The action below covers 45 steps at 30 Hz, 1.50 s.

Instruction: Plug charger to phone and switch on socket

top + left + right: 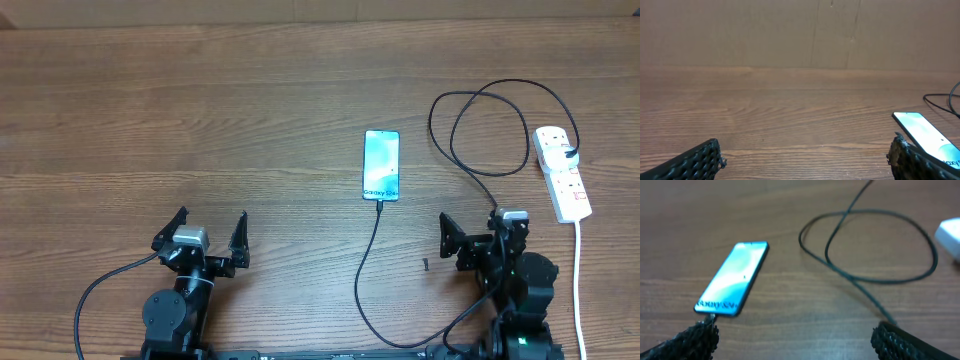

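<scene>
The phone (381, 164) lies flat at mid-table, its light blue screen lit and reading "Galaxy S24". It also shows in the right wrist view (733, 279) and at the left wrist view's right edge (927, 133). The thin black charger cable (372, 265) is plugged into the phone's near end, runs toward the front edge, and loops in a coil (480, 130) to a black plug in the white socket strip (562, 172). My left gripper (208, 235) is open and empty at front left. My right gripper (472, 230) is open and empty, between phone and socket.
A thick white cord (578, 290) runs from the socket strip to the front edge at far right. A small dark speck (425, 264) lies left of the right arm. A brown wall (790, 30) stands behind the table's far edge.
</scene>
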Each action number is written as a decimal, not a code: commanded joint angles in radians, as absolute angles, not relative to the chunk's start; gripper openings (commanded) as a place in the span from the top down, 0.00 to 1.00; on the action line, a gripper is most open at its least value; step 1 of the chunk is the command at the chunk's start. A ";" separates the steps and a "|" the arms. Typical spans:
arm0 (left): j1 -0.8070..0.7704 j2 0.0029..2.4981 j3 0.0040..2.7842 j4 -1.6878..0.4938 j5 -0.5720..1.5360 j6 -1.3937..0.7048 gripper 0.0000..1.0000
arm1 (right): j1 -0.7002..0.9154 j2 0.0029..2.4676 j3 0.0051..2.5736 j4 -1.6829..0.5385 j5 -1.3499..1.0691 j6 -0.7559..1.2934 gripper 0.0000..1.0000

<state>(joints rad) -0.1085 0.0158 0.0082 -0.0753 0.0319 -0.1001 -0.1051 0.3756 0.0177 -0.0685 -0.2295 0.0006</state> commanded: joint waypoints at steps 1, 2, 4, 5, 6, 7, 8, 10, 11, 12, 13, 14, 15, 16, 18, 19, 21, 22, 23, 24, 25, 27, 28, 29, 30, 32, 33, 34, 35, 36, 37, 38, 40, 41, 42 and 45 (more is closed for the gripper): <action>-0.099 0.004 0.005 -0.077 0.023 -0.081 0.00 | -0.104 0.314 0.008 -0.065 -0.229 0.000 0.00; -0.099 0.004 0.005 -0.077 0.023 -0.081 0.00 | -0.104 0.293 0.008 -0.065 -0.229 0.000 0.00; -0.099 0.004 0.005 -0.077 0.023 -0.081 0.00 | -0.096 0.259 0.008 -0.065 -0.229 0.000 0.00; -0.099 0.004 0.005 -0.077 0.023 -0.081 0.00 | -0.091 0.243 0.008 -0.065 -0.229 0.000 0.00; -0.099 0.004 0.005 -0.078 0.023 -0.081 0.00 | -0.083 0.221 0.008 -0.065 -0.229 0.000 0.00; -0.099 0.004 0.005 -0.077 0.023 -0.081 0.00 | -0.075 0.201 0.008 -0.065 -0.229 0.000 0.00; -0.099 0.004 0.005 -0.078 0.023 -0.081 0.00 | -0.067 0.179 0.008 -0.065 -0.229 -0.001 0.00; -0.099 0.004 0.005 -0.077 0.023 -0.081 0.00 | -0.048 0.129 0.008 -0.065 -0.229 -0.001 0.00; -0.099 0.004 0.005 -0.077 0.023 -0.081 0.00 | -0.040 0.105 0.008 -0.065 -0.229 -0.001 0.00; -0.099 0.004 0.005 -0.077 0.023 -0.081 0.00 | -0.032 0.080 0.008 -0.065 -0.229 0.000 0.00; -0.099 0.004 0.005 -0.077 0.023 -0.081 0.01 | -0.025 0.060 0.008 -0.065 -0.230 0.000 0.00; -0.099 0.004 0.005 -0.078 0.023 -0.081 0.00 | -0.018 0.040 0.008 -0.065 -0.230 0.000 0.00; -0.099 0.004 0.005 -0.077 0.023 -0.081 0.00 | -0.009 0.020 0.008 -0.065 -0.230 0.000 0.00; -0.099 0.004 0.005 -0.077 0.023 -0.081 0.00 | -0.003 0.005 0.008 -0.066 -0.230 0.000 0.00; -0.099 0.004 0.005 -0.077 0.023 -0.081 0.00 | 0.007 0.002 0.008 -0.066 -0.229 -0.001 0.00; -0.099 0.004 0.005 -0.078 0.023 -0.081 0.00 | 0.007 0.002 0.008 -0.066 -0.229 -0.001 0.00; -0.099 0.004 0.005 -0.077 0.023 -0.081 0.00 | 0.007 0.002 0.008 -0.066 -0.229 -0.001 0.00; -0.099 0.004 0.005 -0.077 0.023 -0.081 0.01 | 0.007 0.002 0.008 -0.066 -0.229 -0.001 0.00; -0.099 0.004 0.005 -0.077 0.023 -0.081 0.01 | 0.007 0.002 0.008 -0.066 -0.229 -0.001 0.00; -0.099 0.004 0.005 -0.077 0.023 -0.081 0.00 | 0.007 0.002 0.008 -0.066 -0.229 -0.001 0.00; -0.099 0.004 0.005 -0.077 0.023 -0.081 0.00 | 0.007 0.002 0.008 -0.066 -0.229 -0.001 0.00; -0.099 0.004 0.005 -0.077 0.023 -0.081 0.00 | 0.007 0.002 0.008 -0.066 -0.229 -0.001 0.00; -0.099 0.004 0.005 -0.077 0.023 -0.081 0.00 | 0.006 0.002 0.008 -0.066 -0.229 -0.001 0.00; -0.099 0.004 0.005 -0.077 0.023 -0.081 0.00 | 0.006 0.002 0.008 -0.066 -0.229 -0.001 0.00; -0.099 0.004 0.005 -0.077 0.023 -0.081 0.00 | 0.006 0.002 0.008 -0.066 -0.229 -0.001 0.00; -0.099 0.004 0.005 -0.077 0.023 -0.081 0.00 | 0.006 0.002 0.008 -0.066 -0.230 -0.001 0.00; -0.099 0.004 0.005 -0.077 0.023 -0.081 0.00 | 0.006 0.002 0.008 -0.066 -0.230 -0.001 0.00; -0.099 0.004 0.005 -0.077 0.023 -0.081 0.00 | 0.006 0.002 0.008 -0.066 -0.231 -0.001 0.00; -0.099 0.004 0.005 -0.077 0.023 -0.081 0.00 | 0.006 0.002 0.008 -0.066 -0.233 -0.002 0.00; -0.099 0.004 0.005 -0.077 0.023 -0.081 0.00 | 0.006 0.002 0.008 -0.065 -0.235 -0.002 0.00; -0.099 0.004 0.005 -0.077 0.023 -0.081 0.00 | 0.006 0.002 0.008 -0.065 -0.237 -0.002 0.00; -0.099 0.004 0.005 -0.077 0.023 -0.081 0.00 | 0.006 0.002 0.008 -0.065 -0.237 -0.002 0.00; -0.099 0.004 0.005 -0.077 0.023 -0.081 0.00 | 0.005 0.002 0.008 -0.062 -0.237 -0.002 0.00; -0.099 0.004 0.005 -0.077 0.023 -0.081 0.00 | 0.004 0.002 0.008 -0.062 -0.237 -0.003 0.00; -0.099 0.004 0.005 -0.077 0.023 -0.081 0.00 | 0.004 0.002 0.008 -0.062 -0.237 -0.010 0.00; -0.099 0.004 0.005 -0.077 0.023 -0.081 0.00 | 0.004 0.002 0.008 -0.063 -0.233 -0.009 0.00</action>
<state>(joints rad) -0.1085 0.0158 0.0082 -0.0753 0.0319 -0.1001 0.0013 0.0128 0.0177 -0.0685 -0.2321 -0.0010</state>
